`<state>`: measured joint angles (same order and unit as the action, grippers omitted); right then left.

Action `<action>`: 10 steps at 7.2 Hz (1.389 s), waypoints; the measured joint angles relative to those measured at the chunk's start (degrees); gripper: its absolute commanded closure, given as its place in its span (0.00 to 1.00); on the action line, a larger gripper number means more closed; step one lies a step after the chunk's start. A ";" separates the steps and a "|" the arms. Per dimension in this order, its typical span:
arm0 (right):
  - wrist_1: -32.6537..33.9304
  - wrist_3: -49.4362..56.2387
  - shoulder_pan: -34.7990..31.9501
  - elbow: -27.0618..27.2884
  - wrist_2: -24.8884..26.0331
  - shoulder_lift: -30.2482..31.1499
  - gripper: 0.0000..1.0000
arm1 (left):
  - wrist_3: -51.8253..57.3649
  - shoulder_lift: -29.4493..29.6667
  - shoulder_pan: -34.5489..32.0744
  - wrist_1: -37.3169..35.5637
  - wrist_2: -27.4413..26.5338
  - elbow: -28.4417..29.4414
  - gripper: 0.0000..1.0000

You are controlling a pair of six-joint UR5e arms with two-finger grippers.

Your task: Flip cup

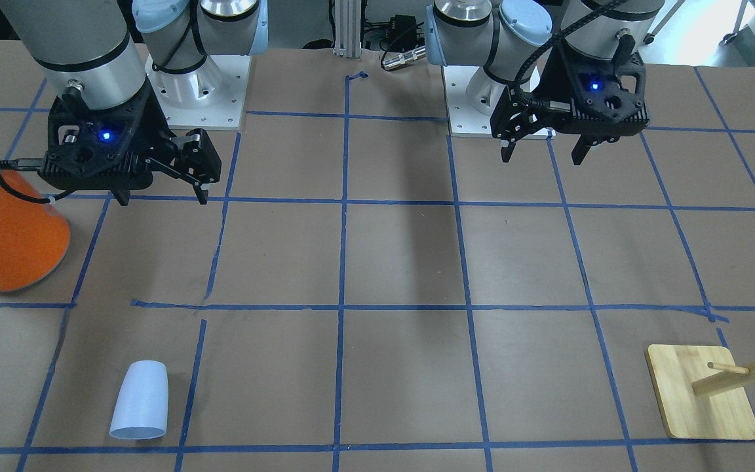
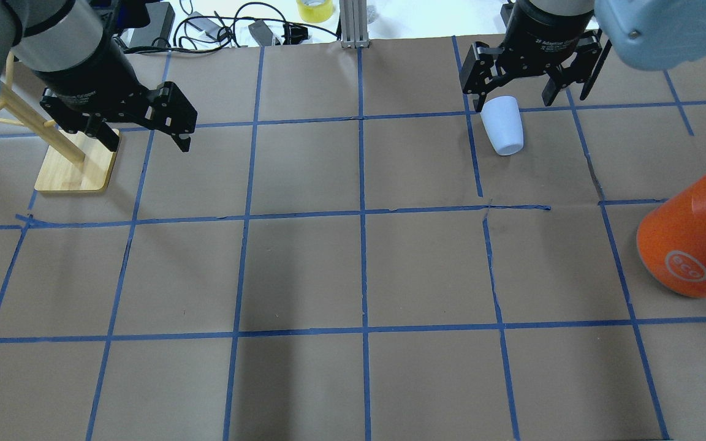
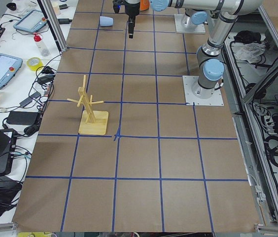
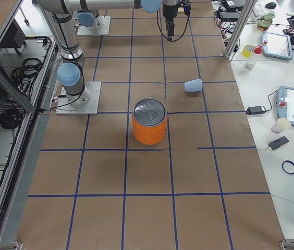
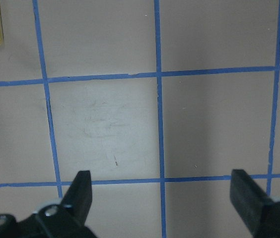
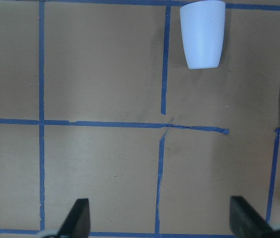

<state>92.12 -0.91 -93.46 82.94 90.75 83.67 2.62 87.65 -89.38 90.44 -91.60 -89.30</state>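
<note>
The cup (image 1: 139,401) is a small pale lavender-blue tumbler. It lies on its side on the brown table paper, narrow base toward the robot and mouth toward the far edge. It also shows in the overhead view (image 2: 502,125) and at the top of the right wrist view (image 6: 202,33). My right gripper (image 1: 162,195) is open and empty. It hangs high above the table, on the robot's side of the cup, apart from it (image 2: 517,103). My left gripper (image 1: 543,158) is open and empty, high over the other half of the table (image 2: 148,145).
A large orange can with a silver top (image 1: 10,236) (image 2: 690,245) stands on the robot's right side, nearer the robot than the cup. A wooden peg stand on a square base (image 1: 698,393) stands at the far left (image 2: 77,165). Blue tape lines grid the paper.
</note>
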 measured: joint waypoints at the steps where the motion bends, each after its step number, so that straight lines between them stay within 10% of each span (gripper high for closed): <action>1: 0.02 0.02 0.05 0.02 0.07 0.00 0.00 | -0.04 0.03 0.00 0.00 0.06 0.00 0.00; 10: 0.69 0.72 0.81 -0.41 0.22 -1.53 0.00 | -0.07 0.11 0.00 0.00 0.10 0.00 0.00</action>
<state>92.82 -0.19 -92.65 82.52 90.98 82.14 2.55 87.76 -89.38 90.44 -91.49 -89.30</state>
